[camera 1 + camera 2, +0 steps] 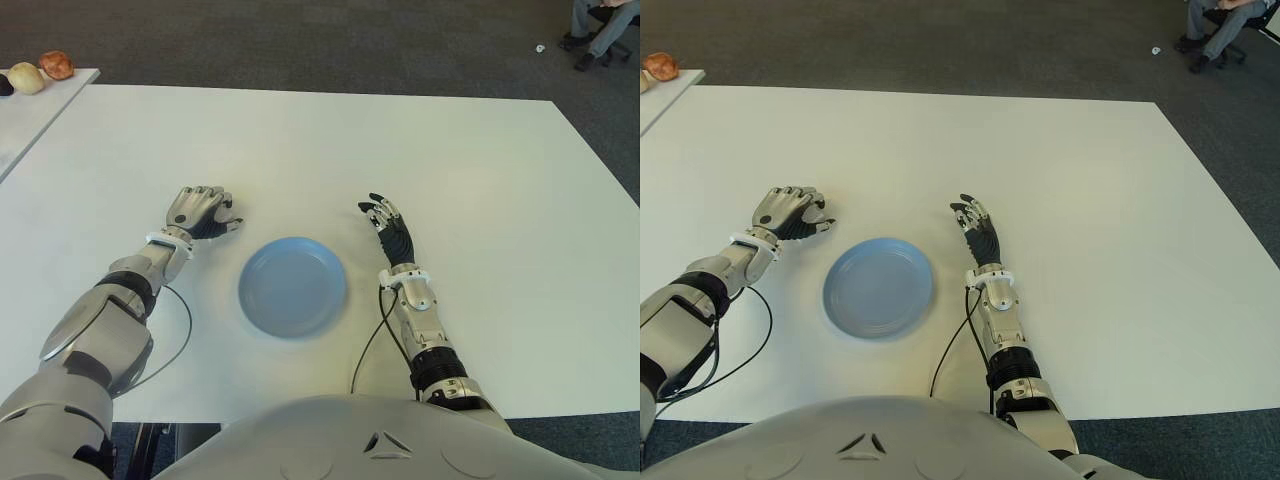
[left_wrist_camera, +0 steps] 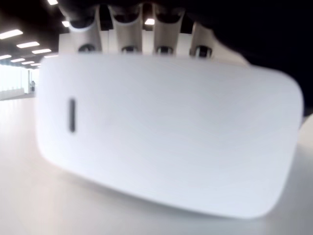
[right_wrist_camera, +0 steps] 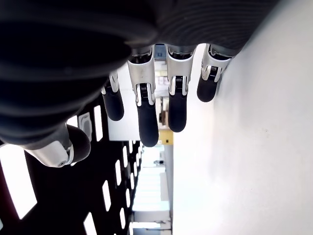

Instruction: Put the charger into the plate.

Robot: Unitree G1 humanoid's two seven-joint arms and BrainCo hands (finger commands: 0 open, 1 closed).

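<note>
Now my left hand (image 1: 200, 212) sits on the white table (image 1: 300, 140), just to the left of the blue plate (image 1: 292, 285), its fingers curled down over the charger (image 2: 166, 137). From the head views the charger is hidden under that hand; only my left wrist view shows it — a smooth white block with rounded corners and a small dark slot on one face, lying on the tabletop with my fingers (image 2: 128, 34) arched over its far edge. It is beside the plate, not in it.

My right hand (image 1: 390, 228) is on the other side of the plate, palm turned inward, fingers (image 3: 146, 112) loosely extended and holding nothing — it is held just above the table.

At the table's far left stands a second white surface (image 1: 40, 110) with a few rounded items (image 1: 42, 70) on it. A seated person's legs (image 1: 600, 30) show at the far right corner of the carpet.
</note>
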